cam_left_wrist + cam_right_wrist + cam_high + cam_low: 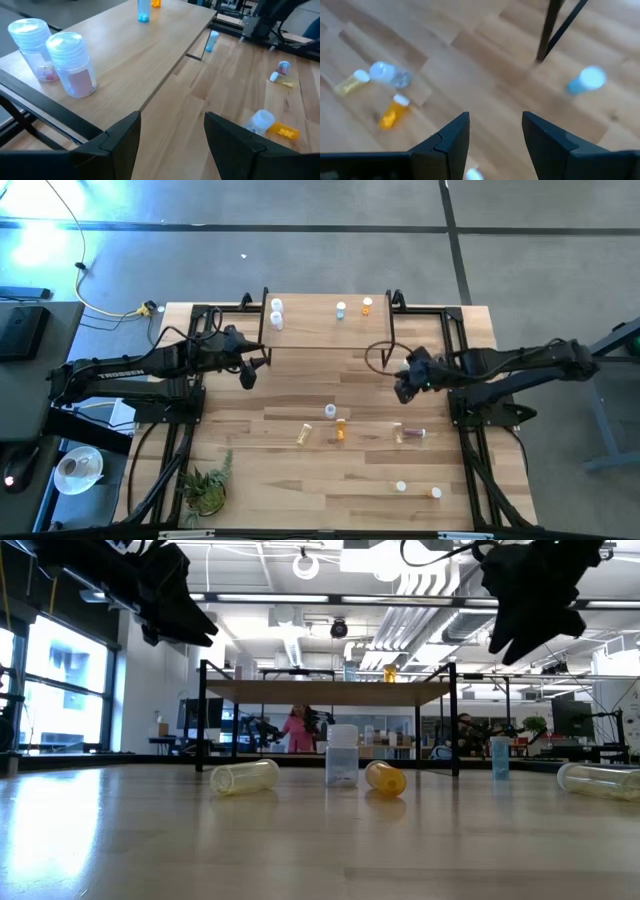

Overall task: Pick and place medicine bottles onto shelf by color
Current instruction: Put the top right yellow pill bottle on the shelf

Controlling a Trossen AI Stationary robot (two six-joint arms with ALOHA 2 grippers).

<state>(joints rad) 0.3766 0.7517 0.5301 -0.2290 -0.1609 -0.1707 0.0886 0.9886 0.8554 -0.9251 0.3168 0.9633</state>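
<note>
The shelf (325,330) stands at the table's far middle. On it stand two clear bottles (50,57), a blue one (341,309) and an orange one (367,306). On the table a clear bottle (342,755) stands upright. A yellow bottle (245,777), an orange one (385,777) and a pale one (410,434) lie on their sides. A blue bottle (585,80) stands near the shelf's right leg. My left gripper (248,375) is open and empty above the table, near the shelf's left front. My right gripper (403,390) is open and empty, above the table near the blue bottle.
Two more small white-capped bottles (401,486) (436,493) lie near the table's near right edge. A small green plant (205,485) stands at the near left corner. The shelf's black legs (552,27) stand close to my right gripper.
</note>
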